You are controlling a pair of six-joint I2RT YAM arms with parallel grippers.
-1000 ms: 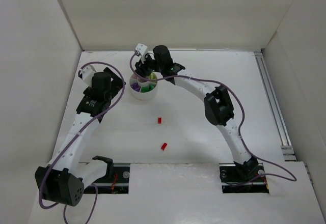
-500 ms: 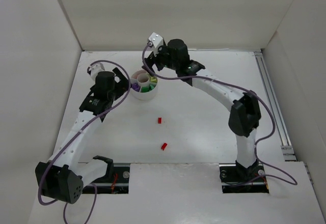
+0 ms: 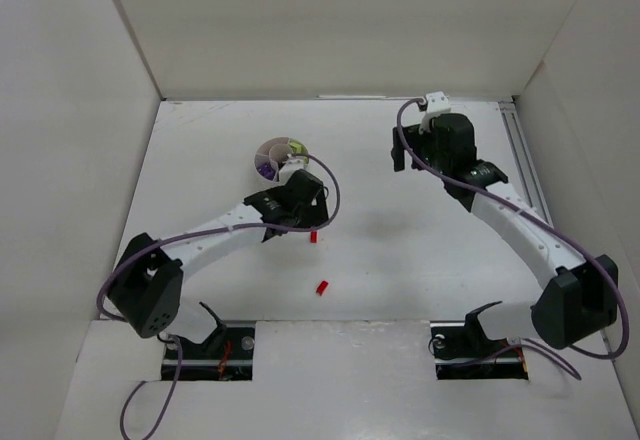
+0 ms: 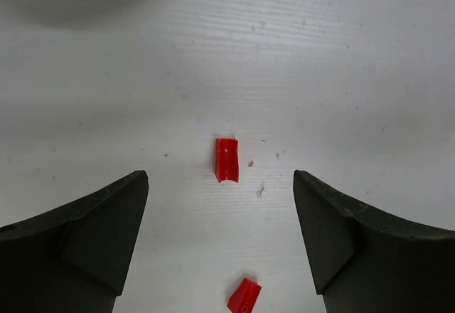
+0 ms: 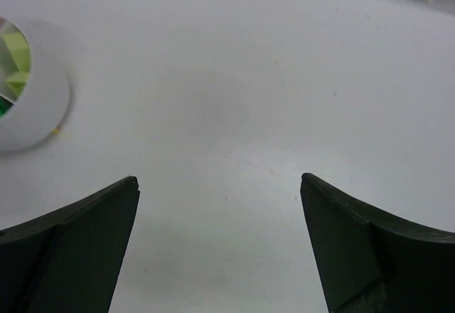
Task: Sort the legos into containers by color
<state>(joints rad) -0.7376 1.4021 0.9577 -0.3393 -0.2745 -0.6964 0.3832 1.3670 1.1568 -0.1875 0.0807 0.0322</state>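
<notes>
Red lego now under left claw, jaws apart; right claw withdrew, apart

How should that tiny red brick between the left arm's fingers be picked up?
Probably from straight above, pinching the red brick across its narrow width, on its two long sides. It lies flat on the table, its length pointing away between the fingers of the open left end effector, so closing them would meet those flat sides.
</notes>
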